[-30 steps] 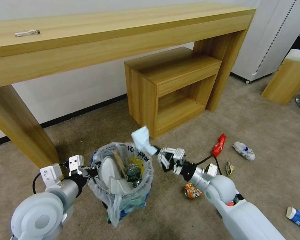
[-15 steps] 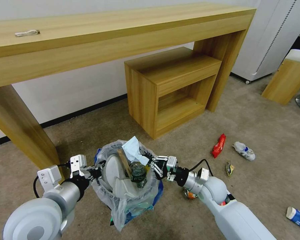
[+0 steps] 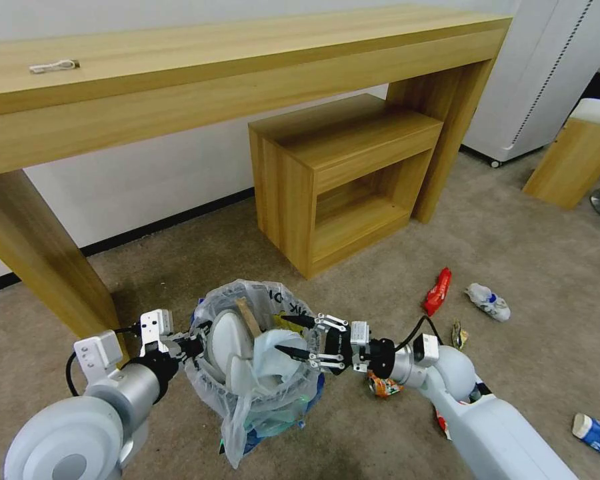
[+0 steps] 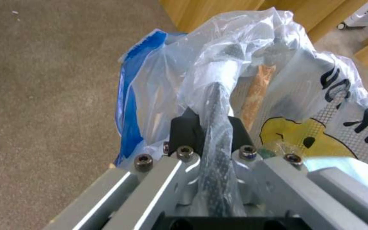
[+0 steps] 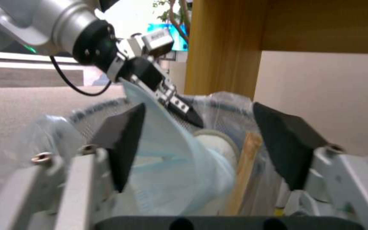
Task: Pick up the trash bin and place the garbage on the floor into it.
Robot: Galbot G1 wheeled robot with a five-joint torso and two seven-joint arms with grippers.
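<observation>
The trash bin (image 3: 263,407), blue with a crinkly printed bag, hangs just above the floor (image 3: 527,253). My left gripper (image 3: 195,345) is shut on its near-left rim; the left wrist view shows the gripper (image 4: 213,124) clamping rim and bag (image 4: 278,76). My right gripper (image 3: 280,332) is open over the bin's right rim. A pale blue mask (image 3: 273,347) lies loose in the bin below its fingers (image 5: 122,140). White slippers (image 3: 228,337) and a wooden stick (image 3: 248,317) are inside too. On the carpet lie a red wrapper (image 3: 437,291), a crumpled plastic bottle (image 3: 488,301) and a crushed orange can (image 3: 382,385).
A long wooden table (image 3: 247,73) stands along the wall, its leg (image 3: 47,267) close behind the left arm. A low wooden cabinet (image 3: 343,180) sits under it. A small dark wrapper (image 3: 458,335) and a blue-white tube (image 3: 597,435) lie to the right.
My right gripper brought the mask down over the bin and opened; the mask now lies inside. The bin shifted slightly to the right in my left gripper.
</observation>
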